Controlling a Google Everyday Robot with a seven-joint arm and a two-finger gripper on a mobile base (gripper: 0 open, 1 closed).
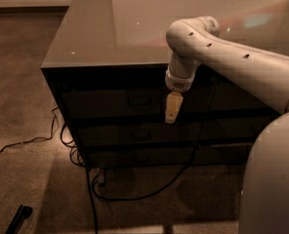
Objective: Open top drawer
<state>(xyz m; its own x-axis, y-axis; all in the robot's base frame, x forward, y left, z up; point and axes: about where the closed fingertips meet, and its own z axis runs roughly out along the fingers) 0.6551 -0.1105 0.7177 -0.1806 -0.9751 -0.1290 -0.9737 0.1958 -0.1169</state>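
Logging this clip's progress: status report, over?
Gripper points down before top drawer front, right of handle. Drawer shut. Black cable on floor below, off the path.

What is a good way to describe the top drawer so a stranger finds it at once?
Find the dark cabinet with the glossy top. In its left column of stacked fronts, the top drawer is the highest, right under that top. Only it has the gripper hanging beside its small handle.

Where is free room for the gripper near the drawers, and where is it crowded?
Free: the top drawer front left of its handle, up to the cabinet's left edge. The gripper hangs just right of that handle. Crowded: cables on the floor below the bottom drawer.
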